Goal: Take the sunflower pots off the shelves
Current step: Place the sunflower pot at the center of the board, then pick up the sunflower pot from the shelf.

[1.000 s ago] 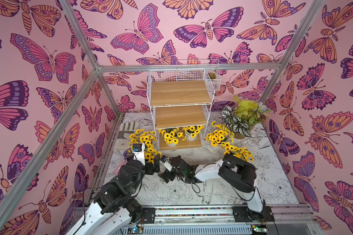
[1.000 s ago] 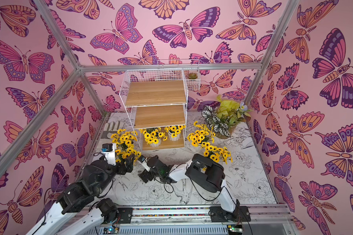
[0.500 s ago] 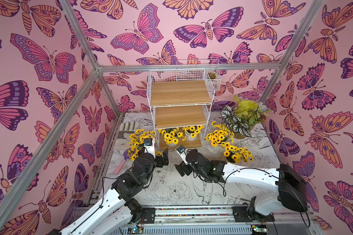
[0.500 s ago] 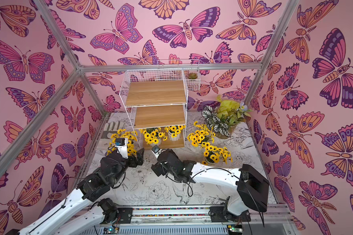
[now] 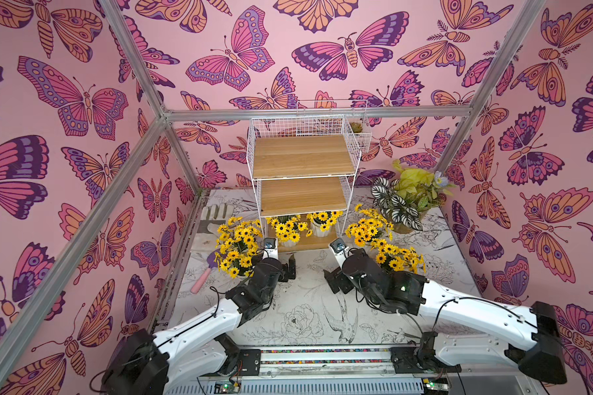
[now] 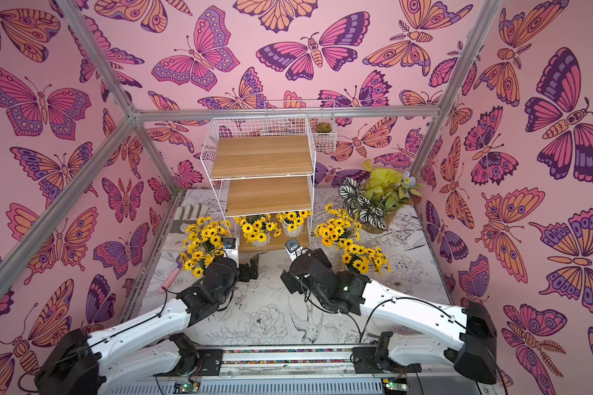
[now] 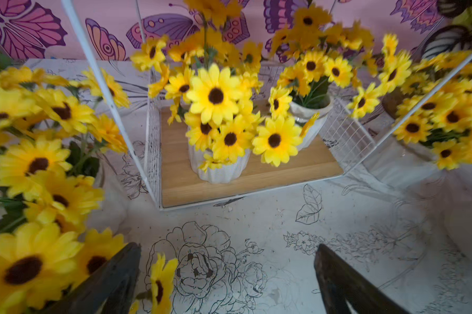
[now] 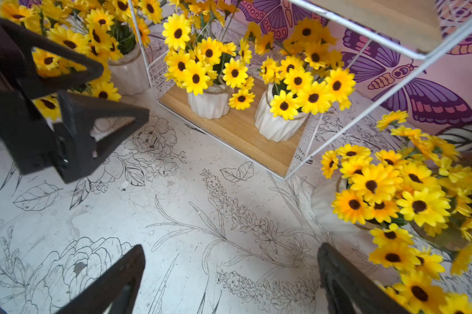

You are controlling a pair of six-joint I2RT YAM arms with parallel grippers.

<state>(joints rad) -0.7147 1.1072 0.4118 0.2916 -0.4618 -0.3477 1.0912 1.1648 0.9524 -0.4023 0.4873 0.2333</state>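
**Change since one second ago.** The left gripper has come down and moved toward the robot's right, and the right gripper has risen. The right gripper has also shifted toward the robot's right. The sunflower pots (image 5: pixel 288 236) have not moved.

**Left gripper** (image 7: pixel 226 285). The jaws are apart and hold nothing. It sits low over the table (image 7: pixel 256 217), just in front of the shelves (image 6: pixel 259 127).

**Right gripper** (image 8: pixel 229 282). The jaws are spread wide and hold nothing. It also sits in front of the shelves, slightly further back from them than the left gripper.

**Bottom board** (image 7: pixel 283 175). It carries the two pots not yet removed.
- The left-hand pot (image 7: pixel 229 171) stands near the front edge of the shelves, straight ahead of the left gripper.
- The right-hand pot (image 8: pixel 275 127) stands beside it, toward the robot's right and deeper in the shelves. It lies ahead of the right gripper, which is the nearer gripper.

**Middle board** (image 5: pixel 303 200) and **top board** (image 5: pixel 301 155). Both are bare.

**Table.** Four pots stand here: the left pair (image 5: pixel 238 246) on the robot's left of the shelves and the right pair (image 5: pixel 368 229) on the robot's right.

**Next move (judgement).**
- Each remaining pot has an upright long axis. Its blooms overhang the ribbed body, and the middle board lies above.
- A level approach from the front of the shelves, below the flowers, is likely required.
- Withdrawal is then toward the robot, not upward.
- Each arm suits the pot ahead of it.
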